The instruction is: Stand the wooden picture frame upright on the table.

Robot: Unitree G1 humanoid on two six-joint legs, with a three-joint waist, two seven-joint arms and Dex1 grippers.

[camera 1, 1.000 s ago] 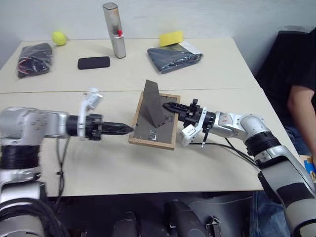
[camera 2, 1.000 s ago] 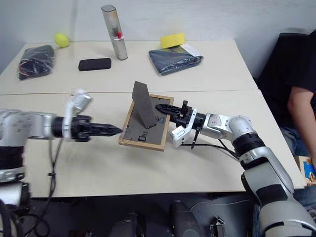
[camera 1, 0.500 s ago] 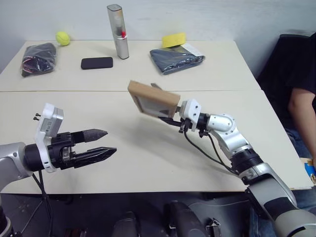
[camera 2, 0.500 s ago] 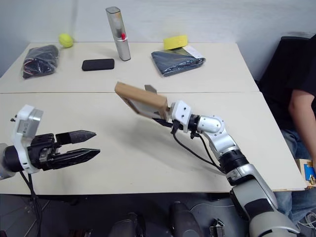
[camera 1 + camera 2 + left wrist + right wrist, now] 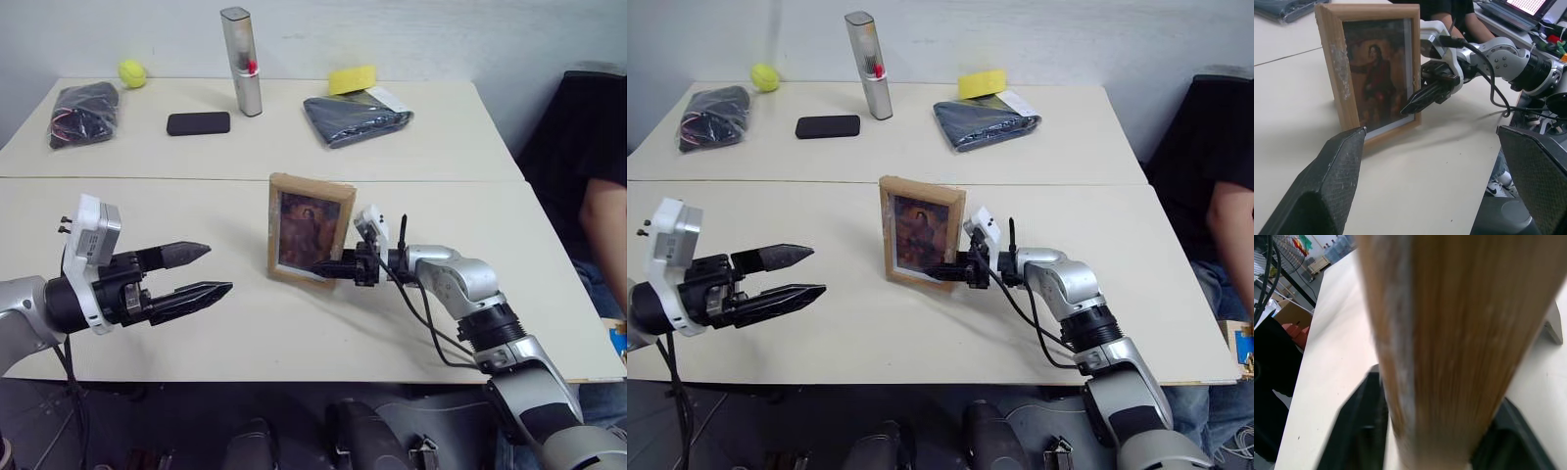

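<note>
The wooden picture frame (image 5: 312, 233) stands upright on the table (image 5: 294, 333), just on my side of the seam, its dark portrait facing me. My right gripper (image 5: 328, 268) reaches in level from the right at the frame's lower right corner. One black finger (image 5: 1425, 98) lies across the picture side and the other goes behind; in the right wrist view both fingers hug the wooden edge (image 5: 1449, 347). My left gripper (image 5: 217, 269) hangs open above the table, a hand's width left of the frame, pointing at it and holding nothing.
On the far table half lie a black phone (image 5: 198, 123), a silver cylinder (image 5: 241, 61), a yellow-green ball (image 5: 132, 71), a black bag (image 5: 86, 108), a yellow sponge (image 5: 353, 78) and a dark folded cloth (image 5: 355, 113). A person (image 5: 602, 196) sits at the right edge.
A second ago my right gripper already held the frame above the table, its back up; it then turned it and set it upright facing me. My left gripper drew back from the frame and spread wider.
</note>
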